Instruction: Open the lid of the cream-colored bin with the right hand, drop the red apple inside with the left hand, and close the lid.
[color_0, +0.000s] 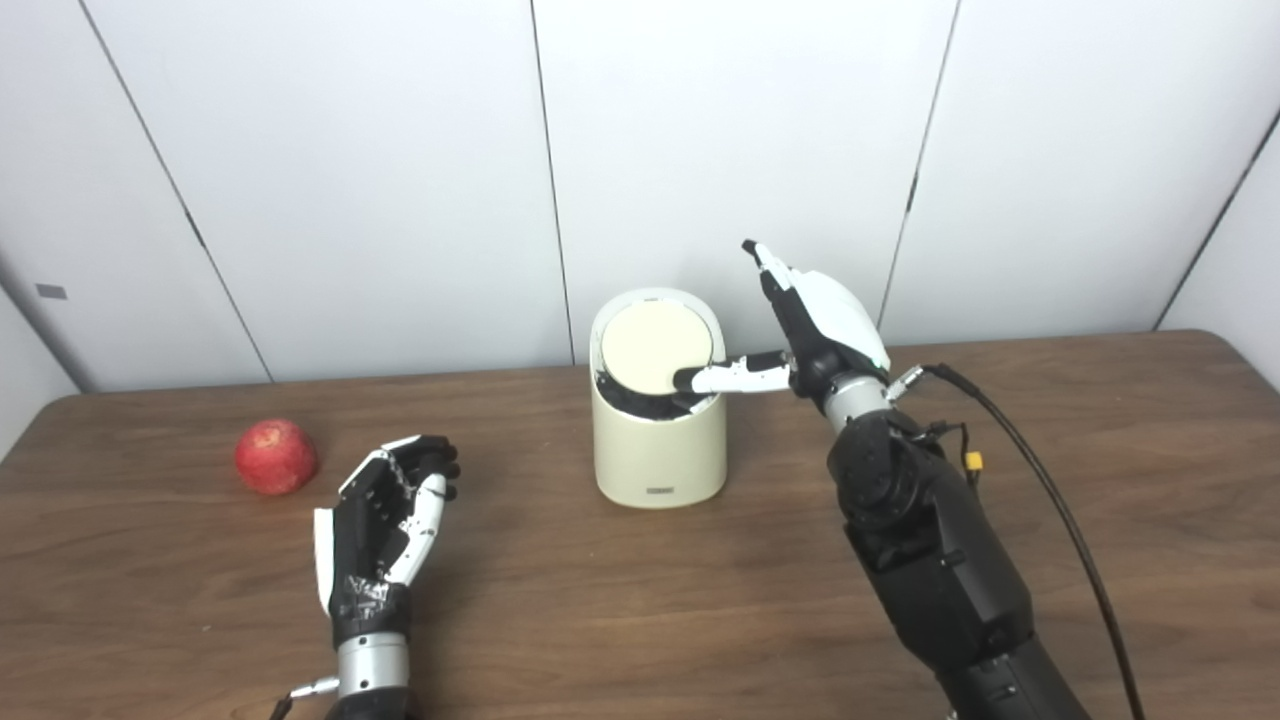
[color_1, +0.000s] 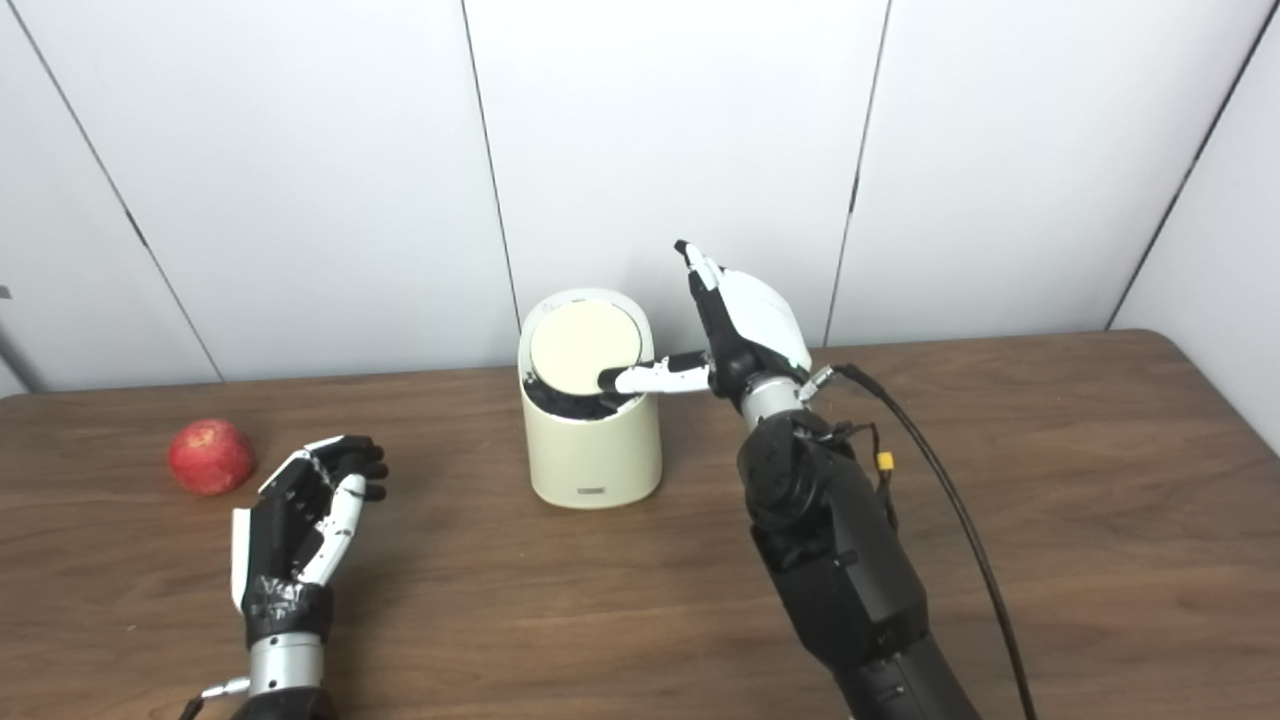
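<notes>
Left eye view cuts off both forearms at the bottom edge, and the dark gap under the tilted lid hides the inside of the cream-colored bin. One digit of the right hand reaches sideways onto the lid's near edge; its other fingers point up, spread, grasping nothing. Well to the left hand's outer side, beyond its loosely curled, empty fingers, lies the red apple on the wooden table, round and faintly speckled.
</notes>
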